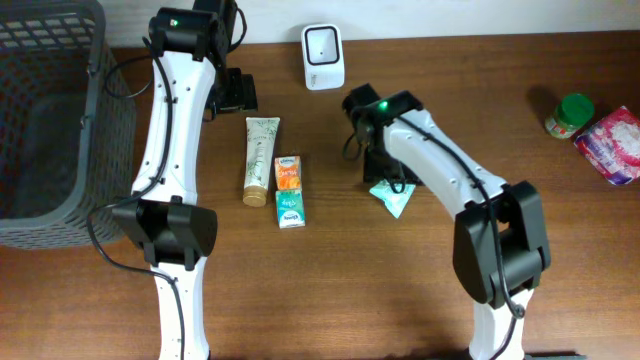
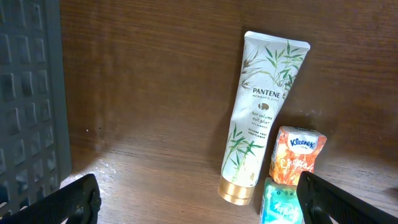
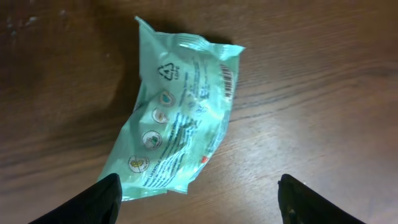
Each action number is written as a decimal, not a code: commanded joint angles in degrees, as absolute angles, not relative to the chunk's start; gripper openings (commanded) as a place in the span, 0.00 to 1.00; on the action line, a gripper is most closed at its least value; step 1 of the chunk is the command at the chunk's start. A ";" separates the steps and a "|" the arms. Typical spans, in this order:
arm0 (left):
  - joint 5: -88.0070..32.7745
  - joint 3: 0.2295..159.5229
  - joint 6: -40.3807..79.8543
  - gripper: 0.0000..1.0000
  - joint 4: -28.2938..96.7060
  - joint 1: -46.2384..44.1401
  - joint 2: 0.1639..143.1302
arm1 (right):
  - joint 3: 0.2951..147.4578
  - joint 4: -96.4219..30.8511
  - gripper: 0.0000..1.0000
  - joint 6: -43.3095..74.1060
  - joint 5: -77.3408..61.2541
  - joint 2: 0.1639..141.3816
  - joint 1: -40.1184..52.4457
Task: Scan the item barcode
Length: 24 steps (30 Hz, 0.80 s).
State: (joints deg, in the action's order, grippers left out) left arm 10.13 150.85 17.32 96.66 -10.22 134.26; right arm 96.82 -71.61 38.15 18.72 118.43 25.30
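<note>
The right wrist view showed the mint-green packet (image 3: 177, 118) whole, lying flat on the worktop (image 3: 323, 93) with a recycling triangle and round icons facing up. The right gripper (image 3: 200, 198) was released, its fingers (image 3: 102, 199) spread wide and clear of the packet. In the overhead view that arm covered most of the packet, leaving one corner. Only there did the white scanner (image 1: 323, 56) show, standing well apart at the worktop's far edge. The left wrist view gave the Pantene tube (image 2: 261, 112), an orange Kleenex pack (image 2: 297, 155) and a green Kleenex pack (image 2: 281, 204) cut off by the frame, with the basket (image 2: 31, 112) at left. The left gripper (image 2: 198, 200) hung open near the tube. Whether the striped print at the packet's edge was a barcode could not be told.
</note>
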 commanded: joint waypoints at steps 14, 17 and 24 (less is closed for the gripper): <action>10.79 150.82 16.62 0.99 96.71 -10.33 133.82 | 110.10 -87.72 0.99 42.06 18.55 118.21 -6.87; 10.74 150.82 16.64 0.99 96.23 -10.33 133.82 | 110.10 -87.79 0.99 42.06 13.02 118.24 -15.16; -12.38 150.65 15.03 0.99 95.50 -10.83 134.02 | 110.06 -88.66 0.99 42.06 9.43 118.24 -20.23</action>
